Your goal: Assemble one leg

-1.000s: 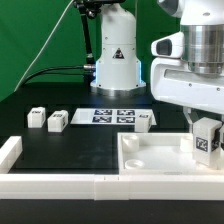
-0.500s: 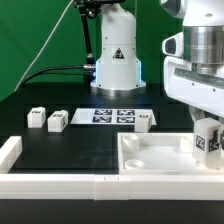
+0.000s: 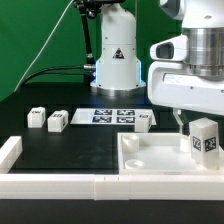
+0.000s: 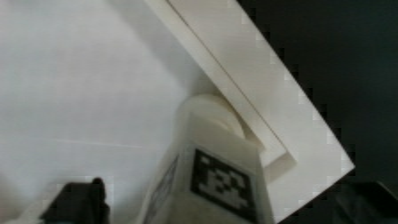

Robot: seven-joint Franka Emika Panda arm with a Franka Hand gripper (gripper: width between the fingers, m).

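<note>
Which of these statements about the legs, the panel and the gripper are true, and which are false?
1. One leg stands upright at a corner of the white panel. True.
2. Three loose legs lie on the black table. True.
3. The gripper holds a leg in the air. False: the leg rests on the panel, and the visible finger is apart from it.
4. The marker board lies on the panel. False: it lies on the table, beyond the panel.
</note>
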